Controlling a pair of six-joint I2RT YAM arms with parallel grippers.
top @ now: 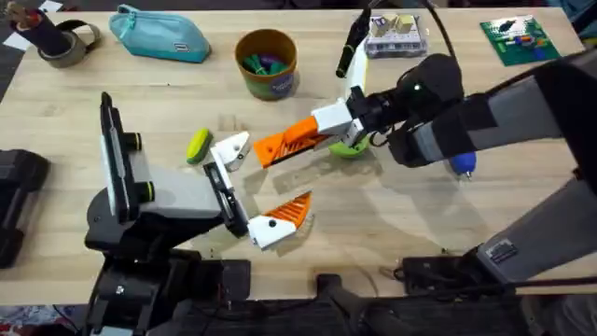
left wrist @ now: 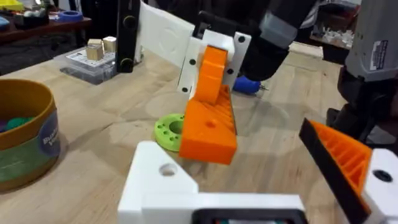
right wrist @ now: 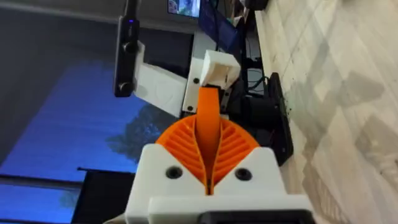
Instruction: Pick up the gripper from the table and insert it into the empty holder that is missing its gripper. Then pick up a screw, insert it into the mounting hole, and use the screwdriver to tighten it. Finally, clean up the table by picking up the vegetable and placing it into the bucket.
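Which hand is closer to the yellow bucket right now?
The right hand. It sits just below and to the right of the bucket, carrying the loose orange finger. The left hand is farther down the table, nearer the robot's bases.

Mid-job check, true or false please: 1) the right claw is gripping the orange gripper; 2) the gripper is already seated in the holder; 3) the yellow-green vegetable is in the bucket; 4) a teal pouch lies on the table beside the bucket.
1) True. The right claw is shut on the gripper.
2) False. The holder on the left arm is empty; the gripper is in the right claw, close beside the holder.
3) False. The vegetable lies on the table next to the holder, well short of the bucket.
4) True. The teal pouch lies to the left of the bucket in the overhead view.
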